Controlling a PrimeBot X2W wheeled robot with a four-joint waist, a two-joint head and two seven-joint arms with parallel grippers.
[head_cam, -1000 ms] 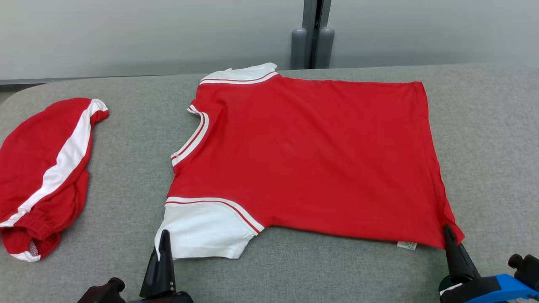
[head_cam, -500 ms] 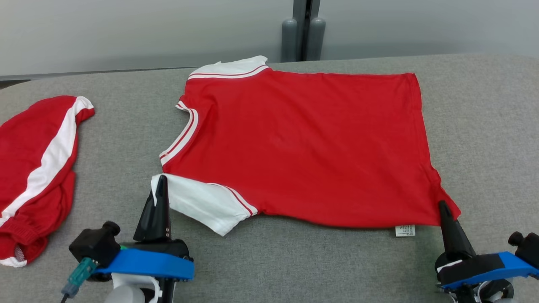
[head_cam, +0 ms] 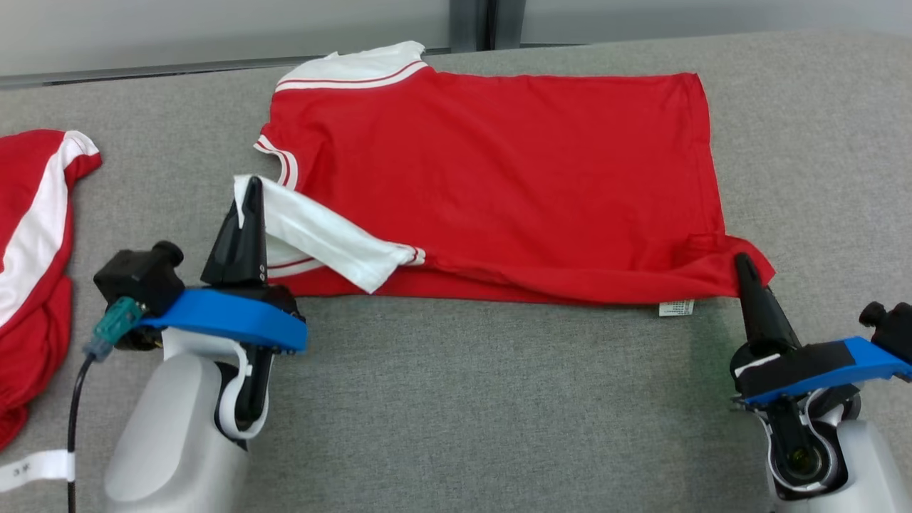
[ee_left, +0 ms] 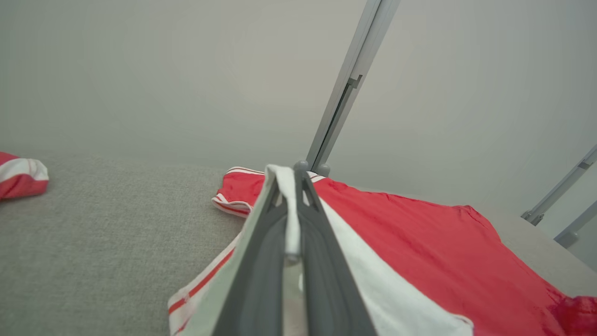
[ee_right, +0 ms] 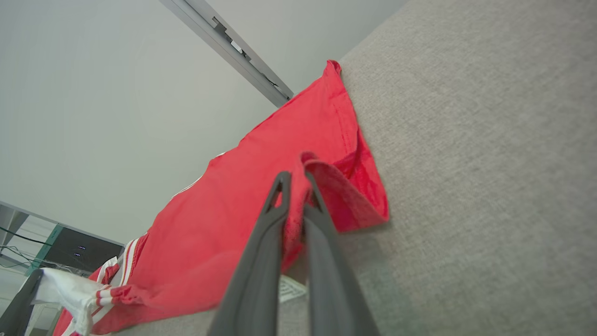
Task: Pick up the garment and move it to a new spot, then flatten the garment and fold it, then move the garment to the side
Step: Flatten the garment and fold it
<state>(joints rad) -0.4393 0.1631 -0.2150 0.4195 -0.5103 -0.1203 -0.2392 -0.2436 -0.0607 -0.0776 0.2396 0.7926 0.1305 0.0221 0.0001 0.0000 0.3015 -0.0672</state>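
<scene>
The garment [head_cam: 499,171] is a red T-shirt with white sleeves, spread on the grey table, collar to the left. My left gripper [head_cam: 251,187] is shut on the near white sleeve [head_cam: 320,239], lifted and folded over the red body; its fingers pinch white cloth in the left wrist view [ee_left: 289,175]. At the shirt's near right hem corner, my right gripper [head_cam: 741,260] is shut on the raised red cloth, and the right wrist view shows that cloth [ee_right: 326,186] caught between its fingers [ee_right: 275,205]. A small white label [head_cam: 675,308] hangs at the near hem.
Another red garment with a white stripe [head_cam: 35,235] lies at the table's left edge. The grey table [head_cam: 499,399] stretches bare between my arms. A grey wall and a metal post [ee_left: 345,88] stand behind the far edge.
Both grippers have moved away from me, carrying the shirt's near edge up and over. The white sleeve has folded onto the body. The head camera has tilted down, shifting the whole picture.
</scene>
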